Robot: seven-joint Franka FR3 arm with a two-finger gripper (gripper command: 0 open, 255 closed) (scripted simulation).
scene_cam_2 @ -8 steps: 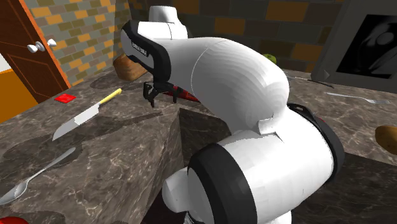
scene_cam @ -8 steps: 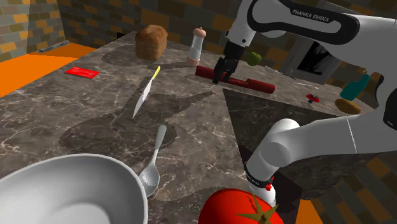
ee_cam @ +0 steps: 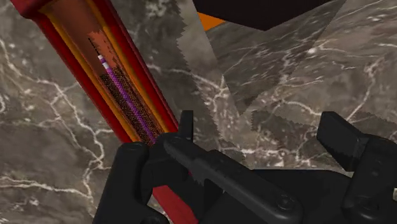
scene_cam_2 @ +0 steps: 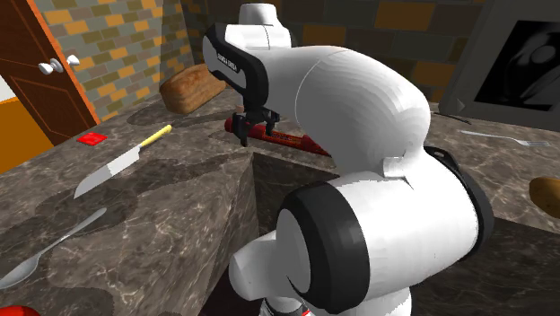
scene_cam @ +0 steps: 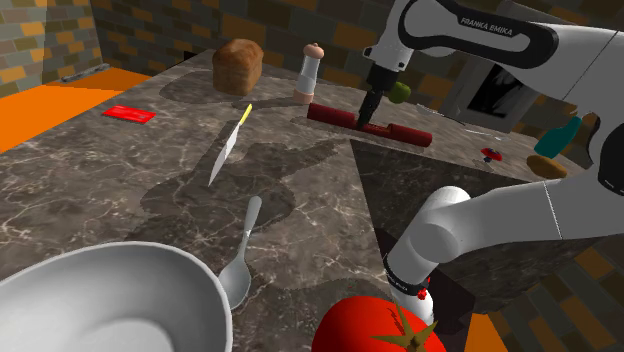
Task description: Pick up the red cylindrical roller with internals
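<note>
Since the earlier frame the gripper [scene_cam: 368, 116] has swung toward the shoulder view's right and now stands over the middle of the red roller [scene_cam: 405, 132], which lies near the far edge of the counter [scene_cam: 120, 200]. A shaker [scene_cam: 310, 72] and a loaf [scene_cam: 238, 65] stand close behind it, and the knife [scene_cam: 228, 145] lies well apart.

In the second exterior view, the roller [scene_cam_2: 289, 138] lies just beyond the counter's step-down corner.

In the wrist view, the fingers are spread. The roller [ee_cam: 108, 70], its side cut open, runs past one finger, apparently unclasped.
</note>
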